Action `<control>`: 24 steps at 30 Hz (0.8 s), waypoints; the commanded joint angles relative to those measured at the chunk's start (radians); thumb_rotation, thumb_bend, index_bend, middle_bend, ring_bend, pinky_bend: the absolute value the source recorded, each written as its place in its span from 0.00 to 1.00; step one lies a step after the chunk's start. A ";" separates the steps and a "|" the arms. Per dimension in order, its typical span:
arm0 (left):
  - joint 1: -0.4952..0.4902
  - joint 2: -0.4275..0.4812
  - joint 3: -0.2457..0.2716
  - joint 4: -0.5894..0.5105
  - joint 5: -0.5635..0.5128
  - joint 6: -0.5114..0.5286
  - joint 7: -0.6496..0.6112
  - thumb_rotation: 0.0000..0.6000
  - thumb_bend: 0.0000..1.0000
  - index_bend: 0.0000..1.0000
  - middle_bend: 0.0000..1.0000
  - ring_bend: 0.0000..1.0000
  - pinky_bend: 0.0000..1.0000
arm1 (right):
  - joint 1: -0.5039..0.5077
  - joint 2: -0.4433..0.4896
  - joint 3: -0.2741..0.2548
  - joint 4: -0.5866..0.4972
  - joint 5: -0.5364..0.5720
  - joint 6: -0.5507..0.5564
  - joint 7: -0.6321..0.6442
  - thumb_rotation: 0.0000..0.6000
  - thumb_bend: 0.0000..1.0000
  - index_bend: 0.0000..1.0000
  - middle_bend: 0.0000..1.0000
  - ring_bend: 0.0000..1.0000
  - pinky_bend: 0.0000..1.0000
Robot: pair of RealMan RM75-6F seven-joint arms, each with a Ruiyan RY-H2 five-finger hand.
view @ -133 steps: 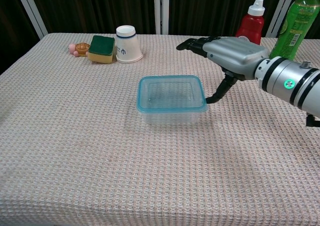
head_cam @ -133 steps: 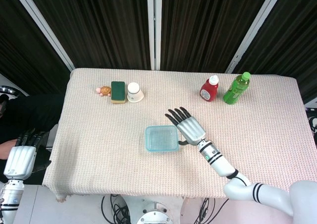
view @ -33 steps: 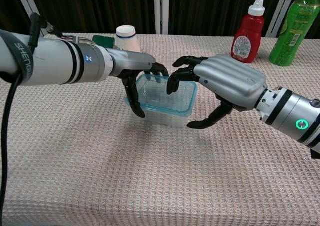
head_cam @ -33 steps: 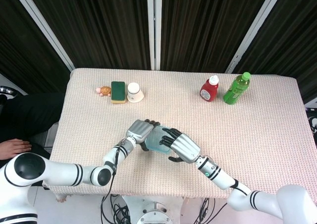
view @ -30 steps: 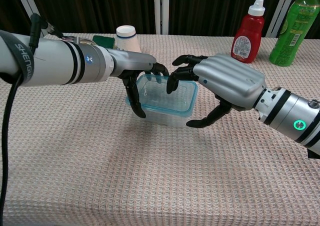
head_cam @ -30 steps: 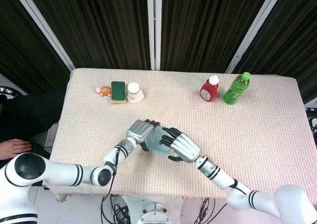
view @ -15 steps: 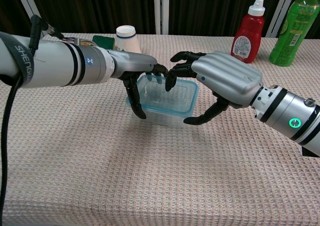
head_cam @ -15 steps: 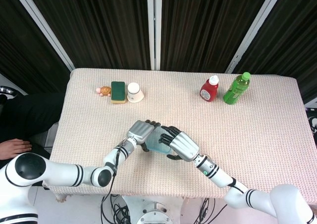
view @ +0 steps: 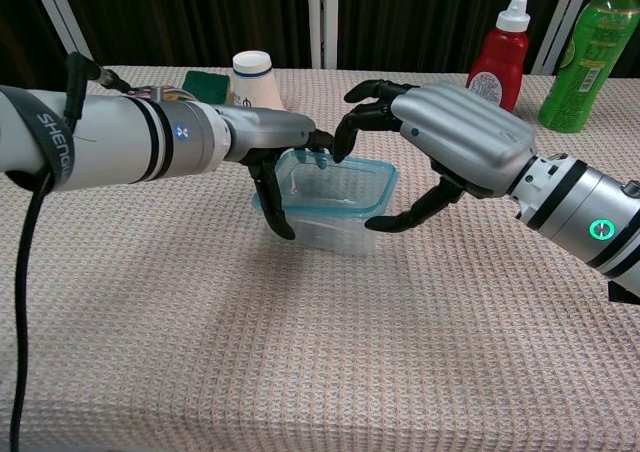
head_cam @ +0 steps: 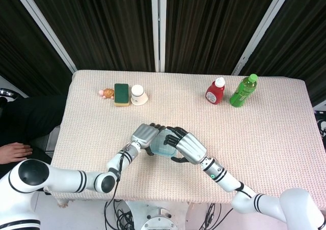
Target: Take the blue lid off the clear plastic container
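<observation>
On the desk [view: 300, 372], near its middle, the clear plastic container [view: 325, 212] sits tipped, its left end gripped by the left hand [view: 270, 142]. The right hand [view: 440, 137] arches over it, fingers curled at the far rim and thumb under the near right corner. The blue lid [view: 345, 200] looks seated, so the prying remains.

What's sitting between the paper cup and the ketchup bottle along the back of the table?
Nothing: in the head view, only bare woven tablecloth lies between the paper cup and the ketchup bottle.
</observation>
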 commanded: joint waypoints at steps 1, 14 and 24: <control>0.006 -0.005 -0.004 0.003 0.009 0.001 -0.004 1.00 0.06 0.22 0.31 0.20 0.39 | 0.000 -0.003 0.000 0.002 0.001 0.005 0.004 1.00 0.09 0.40 0.36 0.14 0.24; 0.047 0.033 -0.036 -0.035 0.077 -0.043 -0.094 1.00 0.06 0.19 0.28 0.20 0.35 | 0.001 -0.064 -0.002 0.099 -0.014 0.062 0.030 1.00 0.33 0.48 0.42 0.23 0.34; 0.055 0.062 -0.032 -0.072 0.128 -0.077 -0.121 1.00 0.06 0.10 0.17 0.10 0.23 | 0.015 -0.080 -0.008 0.136 -0.029 0.083 0.041 1.00 0.33 0.52 0.43 0.26 0.35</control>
